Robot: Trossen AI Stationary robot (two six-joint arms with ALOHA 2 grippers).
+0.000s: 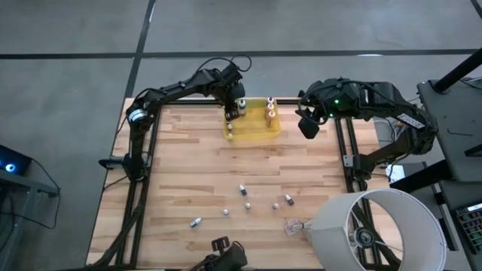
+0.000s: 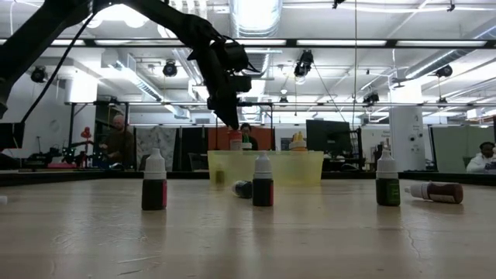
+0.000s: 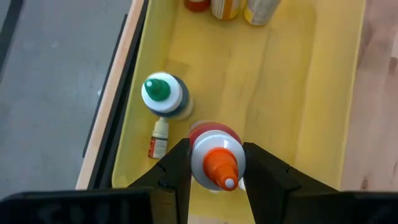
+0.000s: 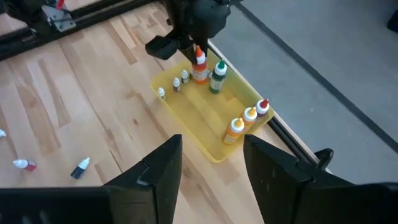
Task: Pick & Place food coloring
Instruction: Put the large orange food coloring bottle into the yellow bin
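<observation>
Gripping with our left gripper (image 3: 214,171), we are holding an orange-capped bottle (image 3: 215,163) by its shoulder, upright over the yellow tray (image 1: 256,134) at upper centre; it looks light, stiff and slick, while our right gripper (image 4: 211,163) is waiting open nearby.

A grey floor (image 1: 75,38) was seen around the wooden table (image 1: 188,165); ceiling lights (image 2: 256,12) and monitors (image 2: 325,139) were visible beyond its far edge.

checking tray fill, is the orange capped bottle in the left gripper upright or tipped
Upright: the orange-capped bottle, between the left gripper fingers, stands cap-up inside the yellow tray.
</observation>
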